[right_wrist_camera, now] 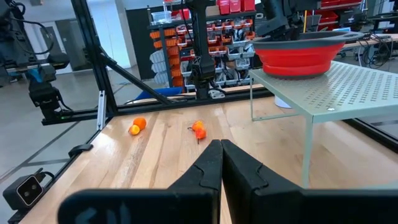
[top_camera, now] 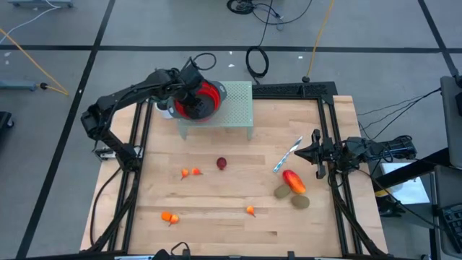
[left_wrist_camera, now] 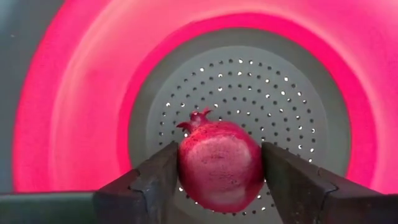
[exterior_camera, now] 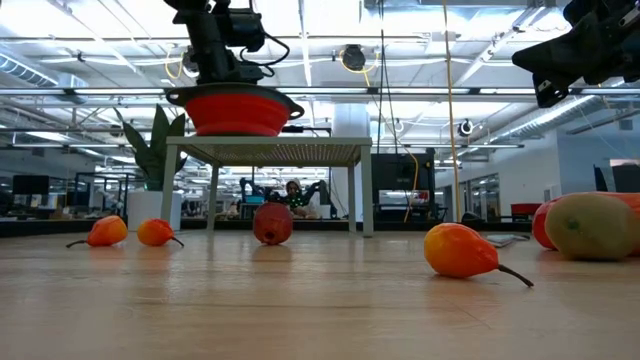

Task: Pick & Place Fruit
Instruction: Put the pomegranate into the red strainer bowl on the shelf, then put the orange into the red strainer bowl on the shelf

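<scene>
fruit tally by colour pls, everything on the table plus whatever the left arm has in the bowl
Small orange pieces: 5
Dark red round ones: 2, one on the table, one between the left fingers over the red bowl
Red-orange oval: 1
Brownish-green ovals: 2
Total: 10

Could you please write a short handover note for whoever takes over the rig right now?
Left end effector is inside the red bowl on the perforated stand, fingers either side of a dark red fruit; grip or release unclear.
Right end effector is shut, empty, parked at the table's right edge.
Done: one fruit at the bowl.
Left on the table: another dark red fruit, five small orange pieces, the red-orange oval, two brownish-green ovals.
</scene>
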Motion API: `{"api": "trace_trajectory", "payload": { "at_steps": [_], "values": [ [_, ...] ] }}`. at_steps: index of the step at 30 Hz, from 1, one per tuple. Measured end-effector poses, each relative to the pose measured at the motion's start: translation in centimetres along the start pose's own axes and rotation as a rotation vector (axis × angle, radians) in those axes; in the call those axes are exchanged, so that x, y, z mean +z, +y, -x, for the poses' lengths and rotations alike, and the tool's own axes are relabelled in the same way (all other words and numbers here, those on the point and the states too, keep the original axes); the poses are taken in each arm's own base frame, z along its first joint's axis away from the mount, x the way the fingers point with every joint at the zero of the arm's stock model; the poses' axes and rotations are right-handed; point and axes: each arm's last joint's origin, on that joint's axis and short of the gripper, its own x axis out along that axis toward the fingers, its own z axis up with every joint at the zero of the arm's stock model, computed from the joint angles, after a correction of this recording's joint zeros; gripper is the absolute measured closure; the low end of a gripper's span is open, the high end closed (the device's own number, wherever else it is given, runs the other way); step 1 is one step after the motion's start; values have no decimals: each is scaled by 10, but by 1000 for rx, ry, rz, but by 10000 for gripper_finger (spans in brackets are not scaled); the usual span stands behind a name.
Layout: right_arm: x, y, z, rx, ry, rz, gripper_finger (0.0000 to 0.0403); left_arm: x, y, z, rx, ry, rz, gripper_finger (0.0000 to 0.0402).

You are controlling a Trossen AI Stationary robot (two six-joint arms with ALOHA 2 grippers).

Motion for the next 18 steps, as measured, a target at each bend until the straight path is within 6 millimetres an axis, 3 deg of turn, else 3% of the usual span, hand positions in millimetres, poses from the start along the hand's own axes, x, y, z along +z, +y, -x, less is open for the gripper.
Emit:
{"api": "trace_trajectory", "payload": {
  "at_steps": [11, 18],
  "values": [
    [0, 0, 0, 0, 0, 0, 403, 1, 0, 4, -7, -28, 9, 104],
    [0, 0, 0, 0, 0, 0, 403, 13, -2, 38, -34, -133, 10, 104]
  ]
}}
